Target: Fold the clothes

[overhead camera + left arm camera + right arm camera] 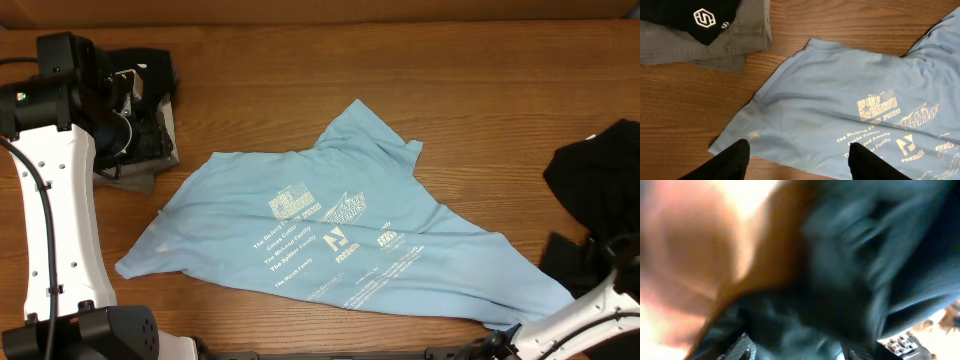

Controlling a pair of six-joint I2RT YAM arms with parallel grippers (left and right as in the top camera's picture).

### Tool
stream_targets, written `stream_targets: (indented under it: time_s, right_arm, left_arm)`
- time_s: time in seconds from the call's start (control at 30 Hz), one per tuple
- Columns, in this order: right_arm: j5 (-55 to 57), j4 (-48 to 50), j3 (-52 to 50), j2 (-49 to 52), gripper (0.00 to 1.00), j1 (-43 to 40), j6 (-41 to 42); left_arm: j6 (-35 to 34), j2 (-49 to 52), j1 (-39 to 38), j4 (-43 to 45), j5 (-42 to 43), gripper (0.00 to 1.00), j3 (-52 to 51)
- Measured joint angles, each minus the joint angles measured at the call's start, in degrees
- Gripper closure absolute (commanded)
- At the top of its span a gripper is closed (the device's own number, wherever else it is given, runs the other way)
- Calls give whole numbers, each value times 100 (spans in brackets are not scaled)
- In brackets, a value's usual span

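Cloth awaits flattening: the light blue T-shirt (330, 240) lies rumpled across the middle of the table (300, 60). The left gripper (800, 162) aims at its nearer edge, fingers apart and empty, likely to pinch it. The right gripper (800, 350) faces a black shirt (600, 165); blur hides its fingers' state.

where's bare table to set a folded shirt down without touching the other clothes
Widest bare wood: the far strip of the table, between the grey-and-black stack and the black garment, beyond the blue T-shirt. Also the wedge between the T-shirt's right edge and that black garment. Crowded: the near right corner, where hem, dark cloth and right arm meet.
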Motion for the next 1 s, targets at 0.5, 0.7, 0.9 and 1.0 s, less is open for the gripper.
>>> stream_targets:
  time_s: [0.5, 0.7, 0.9, 1.0]
  right_arm:
    - [-1036, 367, 1311, 0, 47, -1770, -179]
    - [-3311, 404, 2002, -111, 34, -1263, -1558]
    - [-4592, 350, 2046, -826, 30, 149, -2520]
    - [-4885, 282, 2114, -1128, 30, 1093, -2723]
  left_arm:
    - [2, 0, 0, 0, 0, 32, 0]
    - [129, 0, 0, 50, 280, 32, 0]
    - [619, 0, -323, 461, 988, 31, 0]
    - [920, 4, -833, 730, 1143, 28, 0]
